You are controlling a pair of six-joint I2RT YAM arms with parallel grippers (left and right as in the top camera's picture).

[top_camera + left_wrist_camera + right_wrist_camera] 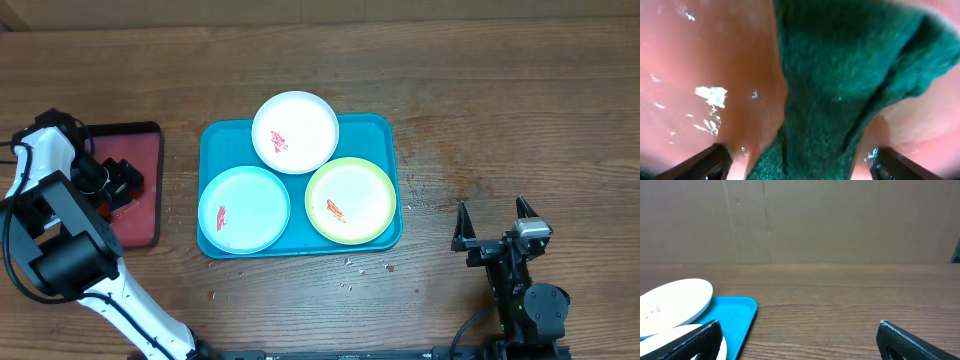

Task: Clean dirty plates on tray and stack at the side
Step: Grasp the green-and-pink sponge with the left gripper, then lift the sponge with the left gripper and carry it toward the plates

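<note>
The teal tray (372, 134) lies mid-table and holds three plates with red smears: white (295, 132) at the back, pale blue (244, 208) front left, yellow-green (350, 200) front right. My left gripper (122, 180) is down over the small red tray (140, 215) at the left. In the left wrist view its fingers (800, 165) stand wide apart on either side of a dark green sponge (840, 75), not touching it. My right gripper (493, 228) is open and empty, right of the teal tray. The right wrist view shows the white plate (675, 300) and the tray's corner (737, 315).
The red tray's wet floor (715, 50) fills the left wrist view. Small crumbs (365, 270) and red specks lie on the wood in front of the teal tray. A cardboard wall (815, 220) stands behind the table.
</note>
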